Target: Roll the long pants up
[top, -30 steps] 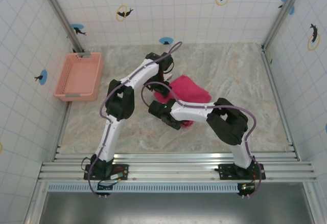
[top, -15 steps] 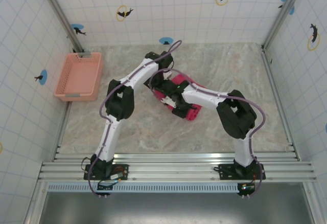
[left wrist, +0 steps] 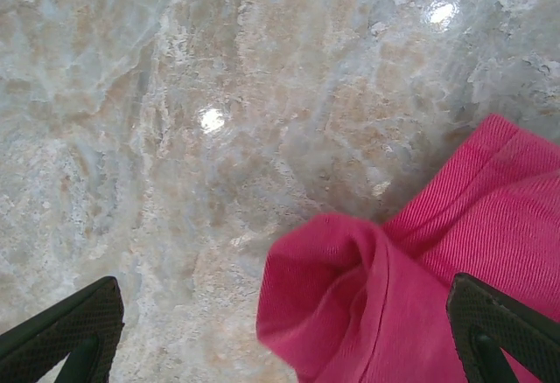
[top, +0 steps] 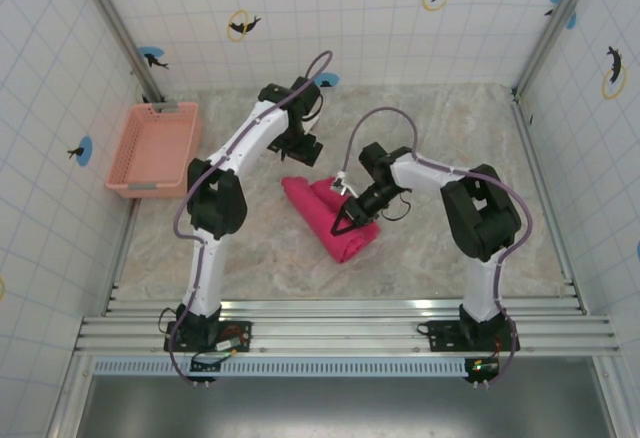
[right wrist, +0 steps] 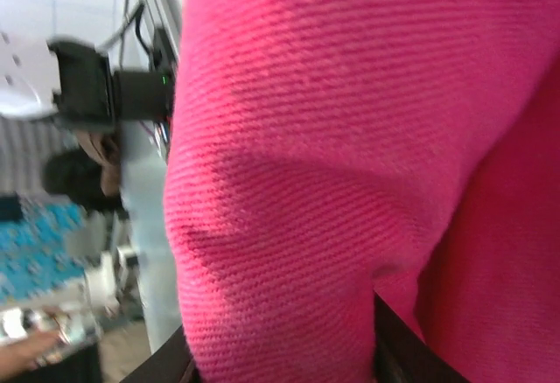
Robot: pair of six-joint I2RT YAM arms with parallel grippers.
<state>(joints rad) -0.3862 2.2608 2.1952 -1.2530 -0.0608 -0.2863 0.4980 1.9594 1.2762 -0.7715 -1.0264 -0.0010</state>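
The long pants lie as a bright pink-red roll in the middle of the marble floor, running from far left to near right. My right gripper comes in from the right and is shut on the roll's near part. In the right wrist view the ribbed cloth bulges between the dark fingers. My left gripper hangs open just beyond the roll's far end, touching nothing. In the left wrist view the folded end of the pants lies below and between the wide-apart fingertips.
A pale salmon-pink plastic basket stands against the left wall. Tiled walls close in the floor on the left, back and right. A metal rail with both arm bases runs along the near edge.
The left gripper has drawn back from over the pants toward the far wall. The right arm turned its wrist, and its jaws closed on the cloth.
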